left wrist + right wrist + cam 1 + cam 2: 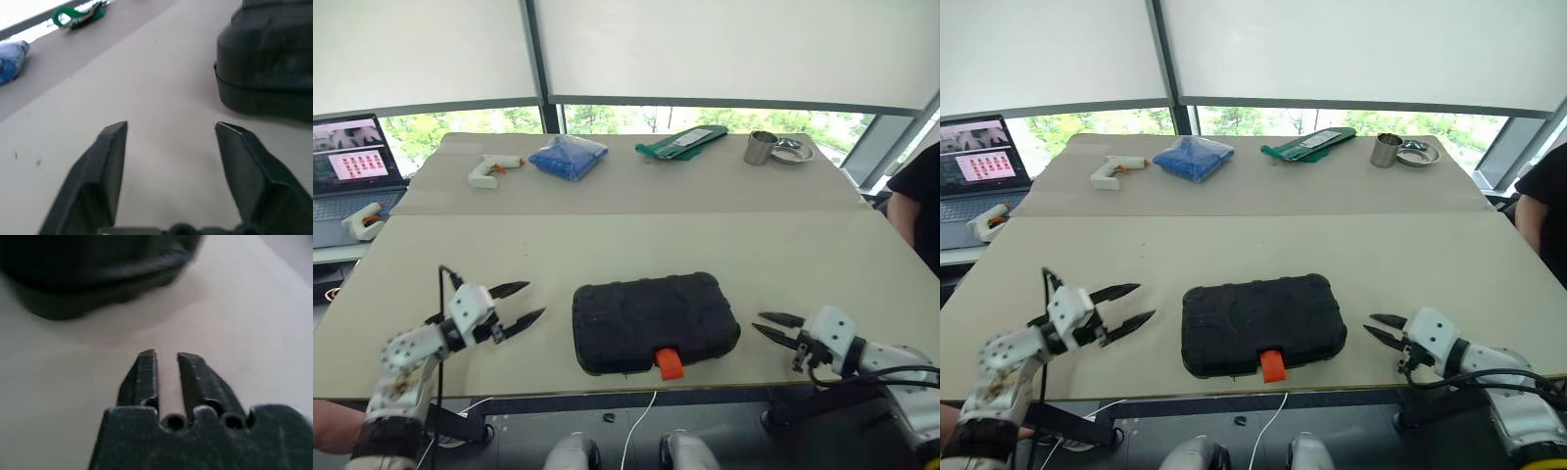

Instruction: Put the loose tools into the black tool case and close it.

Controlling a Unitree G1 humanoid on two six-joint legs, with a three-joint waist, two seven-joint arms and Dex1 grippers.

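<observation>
The black tool case [653, 321] lies closed near the table's front edge, textured shell up, its orange latch [669, 364] facing me. No loose tools lie near the case. My left gripper [533, 300] hovers to the left of the case, apart from it, open and empty. In the left wrist view its fingers [110, 161] spread wide over bare table, with a corner of the case [264, 63] beyond. My right gripper [758, 322] sits just right of the case, pointing at it, slightly open and empty. In the right wrist view the case [98, 269] lies ahead of it.
On the far table half lie a white glue gun [492, 168], a blue bag [568, 156], a green packet [682, 143], a metal cup [761, 147] and a metal bowl [792, 151]. A laptop [350, 166] stands at left. A person [915, 201] is at the right edge.
</observation>
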